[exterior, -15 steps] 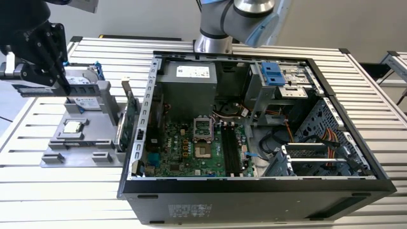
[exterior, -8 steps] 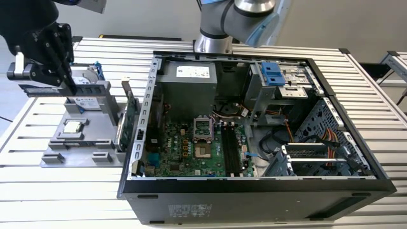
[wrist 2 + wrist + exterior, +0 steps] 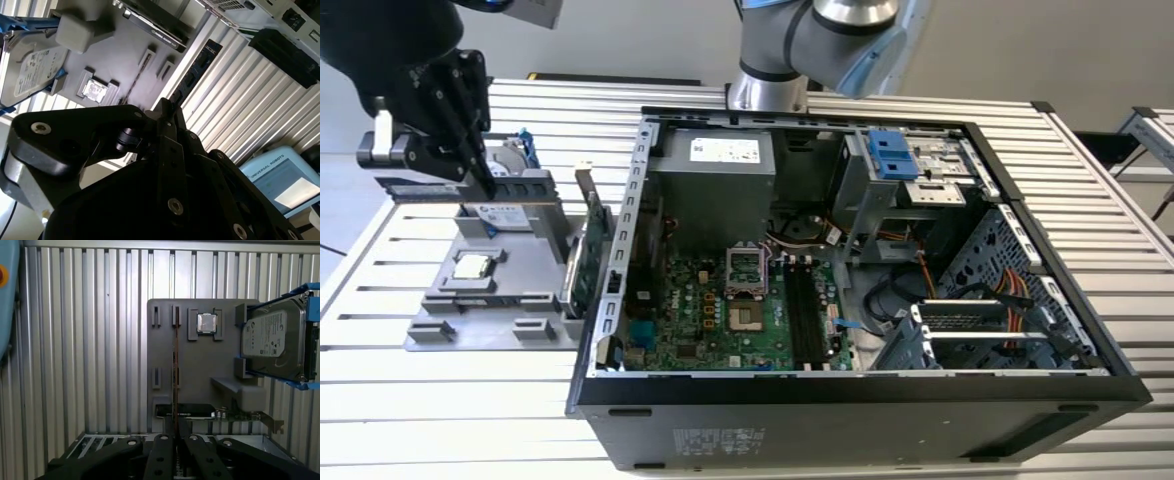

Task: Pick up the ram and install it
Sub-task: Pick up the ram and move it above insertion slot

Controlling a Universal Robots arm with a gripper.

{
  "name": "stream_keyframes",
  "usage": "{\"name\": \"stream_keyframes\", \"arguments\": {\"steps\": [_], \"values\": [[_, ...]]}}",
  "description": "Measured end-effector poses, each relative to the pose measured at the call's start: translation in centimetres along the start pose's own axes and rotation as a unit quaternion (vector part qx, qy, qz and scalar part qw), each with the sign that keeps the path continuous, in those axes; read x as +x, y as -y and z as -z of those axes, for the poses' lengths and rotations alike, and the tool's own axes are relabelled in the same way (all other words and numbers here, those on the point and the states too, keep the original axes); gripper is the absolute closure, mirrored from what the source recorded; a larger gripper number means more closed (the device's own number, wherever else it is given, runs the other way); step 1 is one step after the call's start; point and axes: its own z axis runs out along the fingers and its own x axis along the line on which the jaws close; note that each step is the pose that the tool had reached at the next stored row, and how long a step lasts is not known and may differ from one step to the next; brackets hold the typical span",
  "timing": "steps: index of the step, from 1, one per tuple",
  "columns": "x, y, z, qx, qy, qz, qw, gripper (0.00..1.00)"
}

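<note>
Ribbed desk (image 3: 454, 400), open computer case (image 3: 854, 430) in exterior view, first wrist view: fingers (image 3: 161, 452) clamped on thin dark ram (image 3: 175, 365), edge-on

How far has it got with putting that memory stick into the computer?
Early stage. Done: the pincer looks closed on the ram, which stands edge-on over the grey holder beside the open computer. In hand: the carry to the computer; the stick is clear of its holder slot. Left: the whole install, since the long black slots inside the computer look empty.
</note>
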Motion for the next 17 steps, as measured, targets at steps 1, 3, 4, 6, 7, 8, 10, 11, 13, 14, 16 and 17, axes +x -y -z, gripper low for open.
{"name": "stream_keyframes", "arguments": {"steps": [1,3,4,6,7,8,10,11,13,14,16,17], "values": [[0.00,0.15,0.00,0.0000,0.0000,0.000,1.0000,1.00],[0.00,0.44,-0.01,0.0000,0.0000,0.000,1.0000,1.00],[0.00,0.59,-0.01,0.0000,0.0000,0.000,1.0000,1.00],[0.00,0.92,-0.01,-0.0001,0.0000,0.000,1.0000,1.00],[0.00,1.09,-0.01,-0.0001,0.0000,0.000,1.0000,1.00],[0.00,1.27,-0.02,-0.0001,0.0000,0.000,1.0000,1.00],[0.00,1.62,-0.02,-0.0001,0.0000,0.000,1.0000,1.00],[0.00,1.81,-0.03,-0.0001,0.0000,0.000,1.0000,1.00],[0.00,2.18,-0.03,-0.0002,0.0000,0.000,1.0000,1.00],[0.00,2.35,-0.03,-0.0002,0.0000,0.000,1.0000,1.00],[-0.01,2.69,-0.04,-0.0002,0.0000,0.000,1.0000,1.00],[0.00,2.85,-0.04,-0.0002,0.0000,0.000,1.0000,1.00]]}}
